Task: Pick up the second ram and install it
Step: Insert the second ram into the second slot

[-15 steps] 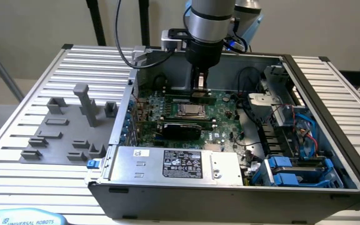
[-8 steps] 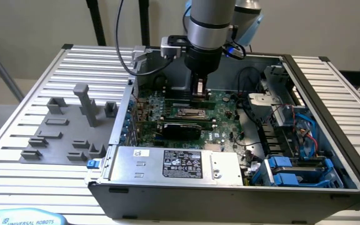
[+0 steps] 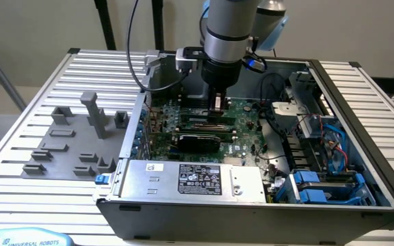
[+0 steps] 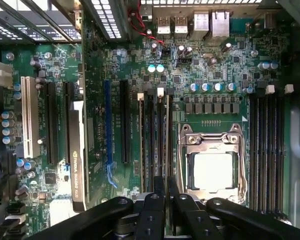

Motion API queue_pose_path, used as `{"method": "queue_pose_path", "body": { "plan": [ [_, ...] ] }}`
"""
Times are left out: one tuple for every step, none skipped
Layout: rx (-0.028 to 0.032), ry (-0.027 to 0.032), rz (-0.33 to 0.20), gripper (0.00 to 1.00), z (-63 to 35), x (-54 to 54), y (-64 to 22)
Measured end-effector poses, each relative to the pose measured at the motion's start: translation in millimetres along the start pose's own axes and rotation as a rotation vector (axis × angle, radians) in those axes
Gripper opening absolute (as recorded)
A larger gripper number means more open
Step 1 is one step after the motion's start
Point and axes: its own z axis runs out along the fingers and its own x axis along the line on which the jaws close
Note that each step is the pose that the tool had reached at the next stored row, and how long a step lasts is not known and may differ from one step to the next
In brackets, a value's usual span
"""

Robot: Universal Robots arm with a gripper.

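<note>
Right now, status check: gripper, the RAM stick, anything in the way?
Gripper shut on RAM stick, inside the open computer case. Stick upright over the memory slots beside the processor socket. Nothing blocking that I can see.

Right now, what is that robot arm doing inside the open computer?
The robot arm's gripper is reaching down into an open computer case that lies on a slatted metal table. Its jaws are nearly shut on a thin green memory stick, the second ram, which stands on edge over the black memory slots of the motherboard, beside the processor socket. Whether the stick is fully seated I cannot tell. A grey parts holder sits on the table at the exterior view's left.
</note>
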Motion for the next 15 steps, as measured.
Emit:
{"method": "queue_pose_path", "body": {
  "plan": [
    [0.0009,0.0000,0.000,0.13,1.8,0.0,0.0],
    [0.0018,0.0001,0.000,0.13,3.5,0.1,0.0],
    [0.0028,0.0000,0.000,0.13,5.4,0.1,0.0],
    [0.0040,0.0000,0.000,0.13,7.2,0.1,0.1],
    [0.0057,-0.0002,0.000,0.13,9.0,0.2,0.3],
    [0.0077,-0.0003,0.000,0.13,10.8,0.2,0.6],
    [0.0096,-0.0004,0.000,0.13,12.5,0.3,0.9],
    [0.0104,-0.0003,0.000,0.13,13.6,0.3,1.1],
    [0.0105,-0.0004,-0.001,0.13,14.3,0.3,1.1],
    [0.0106,-0.0003,-0.002,0.13,14.7,0.4,1.1],
    [0.0105,-0.0001,-0.003,0.13,14.8,0.4,1.2],
    [0.0105,0.0000,-0.005,0.13,14.8,0.4,1.2],
    [0.0105,0.0000,-0.005,0.13,14.8,0.4,1.2],
    [0.0105,-0.0001,-0.005,0.13,14.9,0.3,1.2],
    [0.0106,-0.0003,-0.005,0.13,15.0,0.3,1.2]
  ]
}}
